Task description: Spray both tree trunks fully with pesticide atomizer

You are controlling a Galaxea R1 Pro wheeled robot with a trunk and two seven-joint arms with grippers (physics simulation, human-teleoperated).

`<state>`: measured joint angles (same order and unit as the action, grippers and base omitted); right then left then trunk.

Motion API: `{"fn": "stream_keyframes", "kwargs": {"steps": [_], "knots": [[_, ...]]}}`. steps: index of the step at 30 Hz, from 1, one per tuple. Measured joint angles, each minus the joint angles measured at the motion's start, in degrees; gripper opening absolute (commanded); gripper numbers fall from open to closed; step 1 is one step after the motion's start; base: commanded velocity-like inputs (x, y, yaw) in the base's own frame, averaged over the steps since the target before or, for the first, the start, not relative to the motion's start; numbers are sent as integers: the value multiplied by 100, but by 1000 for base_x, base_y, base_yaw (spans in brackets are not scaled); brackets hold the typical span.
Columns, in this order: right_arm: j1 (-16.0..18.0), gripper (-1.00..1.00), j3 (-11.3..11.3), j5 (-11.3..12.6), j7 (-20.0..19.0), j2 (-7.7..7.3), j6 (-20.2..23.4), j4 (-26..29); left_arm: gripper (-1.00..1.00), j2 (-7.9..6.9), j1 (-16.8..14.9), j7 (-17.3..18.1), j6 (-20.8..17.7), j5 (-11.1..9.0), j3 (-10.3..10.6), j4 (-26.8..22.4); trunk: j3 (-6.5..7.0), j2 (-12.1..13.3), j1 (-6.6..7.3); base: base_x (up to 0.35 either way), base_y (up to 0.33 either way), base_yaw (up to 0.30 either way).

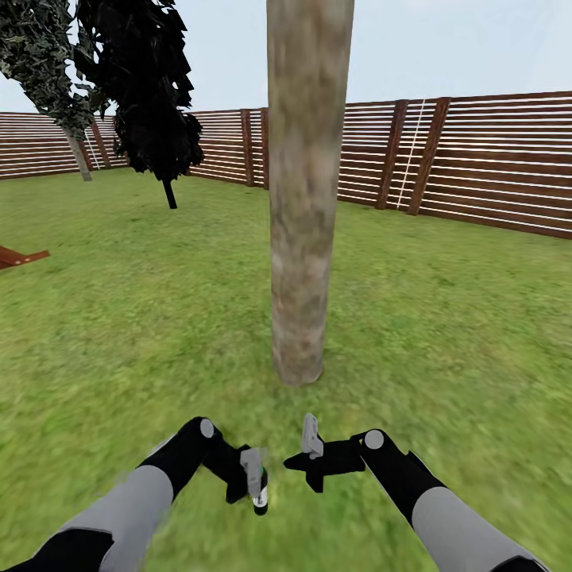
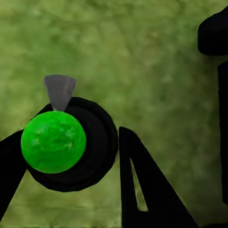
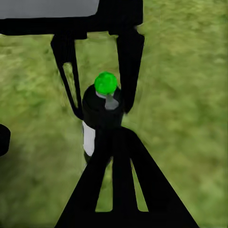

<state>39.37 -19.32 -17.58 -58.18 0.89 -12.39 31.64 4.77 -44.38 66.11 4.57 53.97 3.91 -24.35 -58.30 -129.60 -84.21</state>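
Note:
A thick tree trunk [image 1: 306, 199], mottled grey-brown, rises from the lawn straight ahead of me, a short way beyond both hands. My left gripper [image 1: 256, 477] is shut on the pesticide atomizer [image 1: 259, 491], a small bottle with a black cap, green ball top [image 2: 53, 141] and grey nozzle [image 2: 59, 91]. The right wrist view shows the atomizer [image 3: 102, 114] upright between the left fingers [image 3: 129, 61]. My right gripper [image 1: 311, 445] hangs just beside it, shut and holding nothing, its joined fingertips [image 3: 118, 137] close to the bottle.
A second tree [image 1: 79, 155] with a pale leaning trunk stands far left by the slatted fence [image 1: 477, 159]. A dark ragged tree [image 1: 159, 95] is nearer, left of centre. A reddish-brown wooden piece [image 1: 20, 257] pokes in at the left edge. Open grass [image 1: 445, 334] surrounds the trunk.

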Motion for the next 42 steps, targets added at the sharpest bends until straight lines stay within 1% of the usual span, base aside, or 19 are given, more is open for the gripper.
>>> {"fn": "stream_keyframes", "kwargs": {"steps": [3, 5, 6, 8, 10, 11, 12, 14, 17, 19, 20, 22, 24, 27, 29, 31, 32, 34, 42], "knots": [[0, -100, 2, -7, 3, -12, -3, -25, -100, -722, -7, -50, -101, 231, -35, -29, 0, 0, 0, 0, 0, 0], [0, -100, 17, -6, 16, -123, -8, -39, -100, -823, 1, -109, -402, 216, -70, -84, 0, 0, 0, 0, 0, 0], [0, 100, 25, -3, 36, -167, -9, -46, -100, -900, 8, -195, -548, 205, -92, -98, 0, 0, 0, 0, 0, 0], [-6, 100, 34, 2, 380, -433, -11, -259, -100, -1019, 88, -1137, -911, 77, -652, -62, 0, 0, 0, 0, 0, 0], [-9, 100, 44, 31, 991, -671, -12, -805, -100, -1007, 227, -2560, -1023, 2, -1582, 12, 0, 0, 0, 0, 0, 0], [-9, 100, 57, 42, 1174, -712, -10, -926, -100, -977, 248, -3040, -1059, -19, -1936, 46, 0, 0, 0, 0, 0, 0], [-9, 100, 150, 96, 1357, -764, -9, -1073, -100, -925, 258, -3262, -1211, -54, -2209, 91, 0, 0, 0, 0, 0, 0], [-10, 100, 599, 320, 1877, -808, -11, -1519, -100, -744, 265, -3432, -1580, -167, -2484, 254, -1, 0, 0, 0, 0, 0], [-21, 100, 1797, 758, 3550, -823, -109, -2453, -100, -609, 271, -4185, -1905, -488, -2999, 392, -1, 0, 0, 0, 0, 0], [-236, 100, 2525, 938, 4444, -826, -875, -2729, -100, -586, 272, -4640, -1923, -972, -3451, 482, -1, 0, 0, 0, 0, 0], [-542, 100, 2822, 1013, 4900, -842, -1612, -2784, -100, -558, 273, -4759, -1934, -1132, -3568, 536, -1, 0, 0, 0, 0, 0], [-1034, 100, 2959, 1044, 5263, -861, -2326, -2811, -100, -542, 272, -4827, -1933, -1224, -3648, 580, -1, 0, 0, 0, 0, 0], [-1392, 100, 3026, 1061, 5392, -921, -2665, -2776, -100, -532, 275, -4841, -1951, -1236, -3658, 784, -2, 0, 0, 0, 0, 0], [-1469, 100, 3028, 1073, 5413, -1177, -2725, -2817, -100, -506, 265, -5268, -1983, -1254, -3721, 834, 0, 0, 0, 0, 0, -2], [-1474, 100, 3027, 1087, 5420, -1168, -2725, -2827, -100, -412, 264, -5611, -1986, -1259, -3734, 835, 0, 0, 0, 0, 0, -140], [-1476, 100, 3033, 1294, 5419, -1163, -2725, -2834, -100, -363, 263, -5775, -1980, -1261, -3739, 863, 3, 0, 0, 0, 0, -254], [-1476, 100, 3036, 1543, 5416, -1162, -2725, -2841, -100, -352, 263, -5811, -1979, -1264, -3740, 876, 5, 0, 0, 0, 0, -281], [-1476, 100, 3026, 1782, 5399, -1166, -2720, -2846, -100, -347, 263, -5828, -1978, -1270, -3735, 885, 9, 0, 0, 0, 0, -289], [-1511, 100, 3022, 1878, 5385, -1168, -2716, -2849, -100, -318, 264, -5828, -1992, -1270, -3709, 891, 22, 0, 0, 0, 0, -295]]}}
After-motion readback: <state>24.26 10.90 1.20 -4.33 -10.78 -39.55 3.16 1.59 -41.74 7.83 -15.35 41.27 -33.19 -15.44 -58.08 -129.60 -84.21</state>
